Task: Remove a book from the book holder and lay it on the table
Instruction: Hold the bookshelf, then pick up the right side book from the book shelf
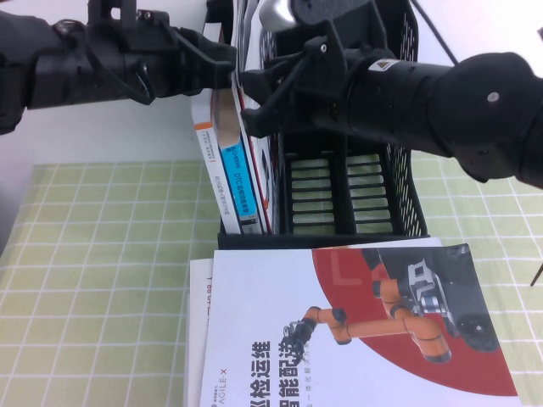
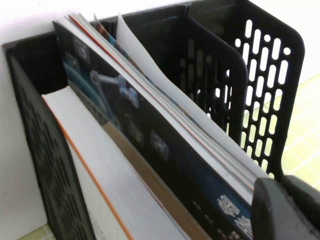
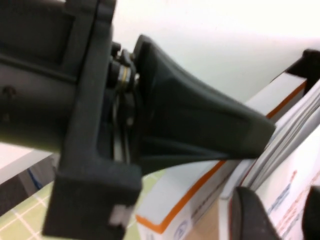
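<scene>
Right end effector (image 1: 248,97): released, its jaws standing apart; it sits at the top edge of the upright books in the holder's left slot, coming in from the robot's right.
Left end effector (image 1: 231,61): against the top of the same stack from the robot's left, just beside the right end effector; it is clenched.
Book (image 3: 290,200): white cover with red lettering, upright in the holder's left slot, its top edge between the right end effector's jaws; not on the table.
Neighbouring books: a thick white book with an orange-marked spine (image 1: 208,144) stands at the slot's outer side; a dark blue-covered booklet (image 2: 150,135) and thin loose pages stand beside it, leaning.
Book holder (image 1: 407,170): black, slotted sides, upright at the middle of the table; the two slots on the robot's right show only bare mesh.
Robot-arm booklet (image 1: 365,339): lies flat just in front of the holder, overlapping a white sheet (image 1: 199,339).
Table (image 1: 102,254): light green cloth with a white grid.
</scene>
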You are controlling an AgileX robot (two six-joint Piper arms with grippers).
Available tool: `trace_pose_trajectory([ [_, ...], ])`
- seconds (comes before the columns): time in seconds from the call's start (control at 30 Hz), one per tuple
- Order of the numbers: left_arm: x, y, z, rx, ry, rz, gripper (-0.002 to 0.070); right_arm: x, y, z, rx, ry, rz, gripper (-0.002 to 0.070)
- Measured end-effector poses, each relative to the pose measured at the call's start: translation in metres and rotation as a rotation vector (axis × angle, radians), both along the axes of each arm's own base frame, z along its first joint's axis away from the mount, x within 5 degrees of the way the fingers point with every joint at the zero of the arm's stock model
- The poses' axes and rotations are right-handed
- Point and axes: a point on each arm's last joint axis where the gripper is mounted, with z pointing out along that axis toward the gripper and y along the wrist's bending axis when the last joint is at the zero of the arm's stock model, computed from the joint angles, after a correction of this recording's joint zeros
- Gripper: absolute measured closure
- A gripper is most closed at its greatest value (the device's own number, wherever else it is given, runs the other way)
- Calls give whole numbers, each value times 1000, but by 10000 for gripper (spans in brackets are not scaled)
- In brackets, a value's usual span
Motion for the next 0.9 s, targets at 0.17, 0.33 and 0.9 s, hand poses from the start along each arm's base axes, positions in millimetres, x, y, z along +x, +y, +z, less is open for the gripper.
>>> trace_pose_trajectory([
  [0.17,0,1,0,0,-1,3,676,3,5,-13,-7,49,15,437],
  [0.33,0,1,0,0,-1,3,676,5,7,-20,-6,72,12,437],
  [0.9,0,1,0,-2,2,4,676,13,3,-19,-30,-10,-56,437],
])
